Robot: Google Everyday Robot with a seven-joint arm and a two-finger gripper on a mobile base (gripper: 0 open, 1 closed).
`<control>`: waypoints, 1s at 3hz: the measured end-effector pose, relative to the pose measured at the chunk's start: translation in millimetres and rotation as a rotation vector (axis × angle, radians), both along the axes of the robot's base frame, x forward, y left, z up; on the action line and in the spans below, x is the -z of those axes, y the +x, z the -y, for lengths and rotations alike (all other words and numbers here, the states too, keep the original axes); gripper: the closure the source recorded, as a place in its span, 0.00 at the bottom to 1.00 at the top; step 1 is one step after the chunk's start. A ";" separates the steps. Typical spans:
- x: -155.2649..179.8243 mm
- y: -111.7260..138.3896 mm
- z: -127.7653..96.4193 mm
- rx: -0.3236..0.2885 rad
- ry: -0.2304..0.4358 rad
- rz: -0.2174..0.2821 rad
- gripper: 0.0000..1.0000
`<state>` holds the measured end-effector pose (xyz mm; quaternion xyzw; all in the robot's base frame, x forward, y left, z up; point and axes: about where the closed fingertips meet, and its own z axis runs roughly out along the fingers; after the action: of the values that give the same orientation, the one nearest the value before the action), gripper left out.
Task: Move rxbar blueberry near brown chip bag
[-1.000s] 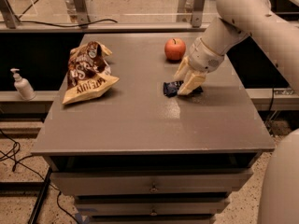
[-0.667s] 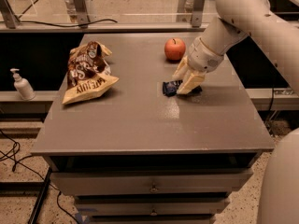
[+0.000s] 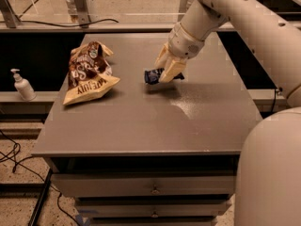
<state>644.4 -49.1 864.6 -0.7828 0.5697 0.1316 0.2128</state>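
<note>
In the camera view, we are seeing the gripper [image 3: 164, 74] hanging over the middle of the counter [image 3: 141, 121], a little toward the far edge. Its two pale fingers [image 3: 172, 68] are pinching the rxbar blueberry [image 3: 151, 76]. The bar's dark blue end is sticking out to the left of the fingers, and its shadow is falling on the surface just below it. The brown chip bag [image 3: 89, 73] is lying crumpled near the counter's left edge, well apart from the bar. The white arm [image 3: 235, 18] is reaching in from the right, over the far right corner. A pump bottle [image 3: 21, 85] is standing on a ledge beyond the left edge. Drawers [image 3: 150, 186] are showing under the near edge.
</note>
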 end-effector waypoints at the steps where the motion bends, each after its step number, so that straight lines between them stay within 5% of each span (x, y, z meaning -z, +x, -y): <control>1: -7.3 11.2 -28.4 -0.037 0.004 0.020 1.00; 2: -2.5 15.8 -51.4 -0.065 0.008 0.014 1.00; 3: 4.1 15.0 -65.7 -0.077 0.016 -0.003 0.84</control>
<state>659.4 16.6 860.5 -0.8021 0.5386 0.1455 0.2128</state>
